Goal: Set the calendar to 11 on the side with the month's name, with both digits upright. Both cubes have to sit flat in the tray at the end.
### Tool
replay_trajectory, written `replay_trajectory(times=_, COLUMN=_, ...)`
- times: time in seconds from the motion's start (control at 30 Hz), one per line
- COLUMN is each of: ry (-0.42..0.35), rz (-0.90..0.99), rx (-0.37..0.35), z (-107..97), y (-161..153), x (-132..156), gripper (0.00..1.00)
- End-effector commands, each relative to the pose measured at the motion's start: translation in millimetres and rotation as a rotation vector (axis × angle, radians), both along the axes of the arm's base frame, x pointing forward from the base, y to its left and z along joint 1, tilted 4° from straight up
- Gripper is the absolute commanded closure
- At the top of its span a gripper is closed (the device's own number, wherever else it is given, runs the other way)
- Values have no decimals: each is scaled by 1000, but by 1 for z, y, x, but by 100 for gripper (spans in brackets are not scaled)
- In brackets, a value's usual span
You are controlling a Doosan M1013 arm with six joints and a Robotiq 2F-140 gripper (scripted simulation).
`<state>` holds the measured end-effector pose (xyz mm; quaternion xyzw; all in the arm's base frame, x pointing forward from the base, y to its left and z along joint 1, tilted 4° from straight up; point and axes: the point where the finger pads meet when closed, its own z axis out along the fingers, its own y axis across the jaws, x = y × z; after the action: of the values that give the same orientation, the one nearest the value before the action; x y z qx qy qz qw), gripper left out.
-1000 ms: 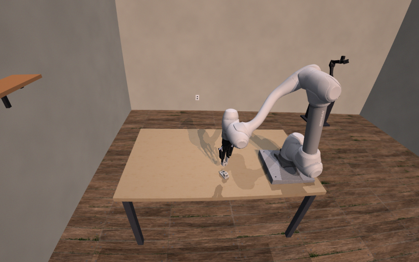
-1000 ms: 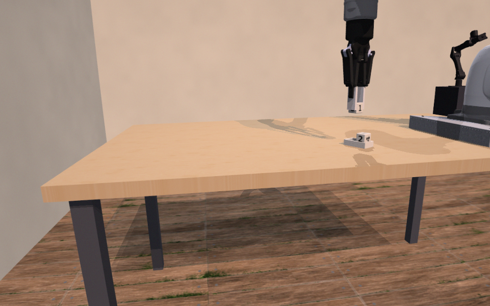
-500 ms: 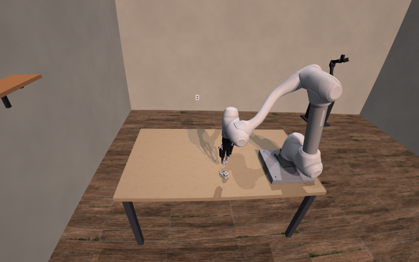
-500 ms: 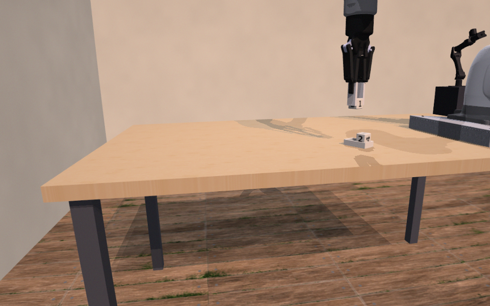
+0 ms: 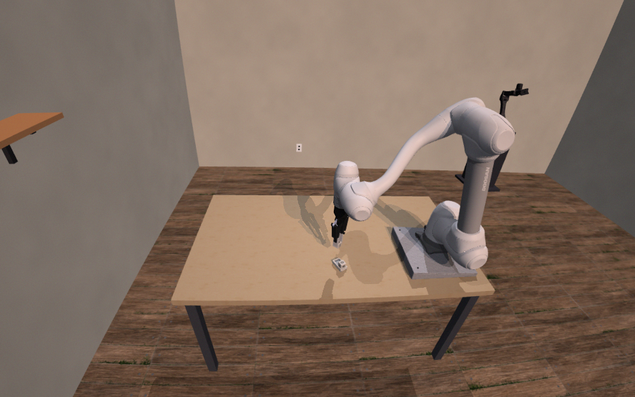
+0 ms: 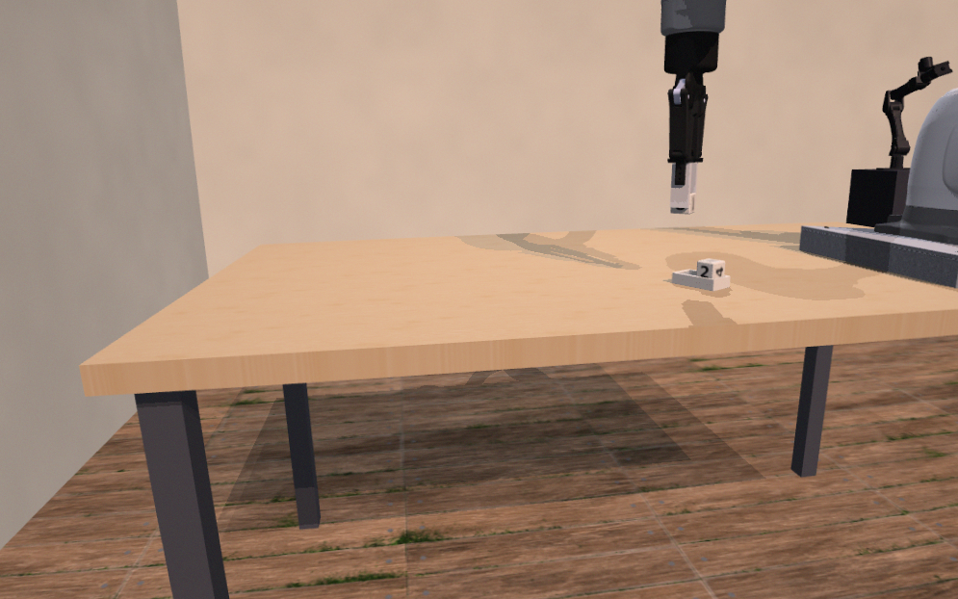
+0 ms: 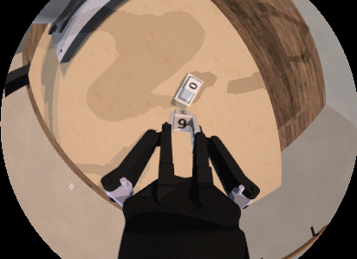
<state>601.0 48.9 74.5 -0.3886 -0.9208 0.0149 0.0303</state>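
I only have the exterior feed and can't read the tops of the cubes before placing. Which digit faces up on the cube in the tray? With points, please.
Observer: The wrist view shows a 0 on top of the tray cube (image 5: 342, 263) (image 6: 711, 269) (image 7: 193, 86).
Operator: And the held cube?
Observer: There, the cube in the gripper (image 5: 337, 241) (image 6: 683, 202) (image 7: 182, 119) shows a 9 or a 6 toward the wrist camera; I can't tell which.
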Motion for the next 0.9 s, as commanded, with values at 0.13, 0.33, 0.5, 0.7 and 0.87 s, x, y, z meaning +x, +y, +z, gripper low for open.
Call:
replay_trajectory(times=0.13, ry=1, rz=290, rx=32, z=-2, y=-15, x=7, gripper=76)
replay_trajectory(times=0.33, ry=0, rz=464, rx=44, z=-4, y=-24, x=11, gripper=76)
replay_trajectory(times=0.5, ry=0, rz=607, rx=54, z=-5, y=-31, x=14, gripper=76)
replay_trajectory(times=0.7, ry=0, rz=787, rx=66, z=-6, y=-41, x=17, gripper=76)
replay_trajectory(times=0.87, ry=-1, rz=939, rx=76, z=-7, y=-49, x=20, gripper=76)
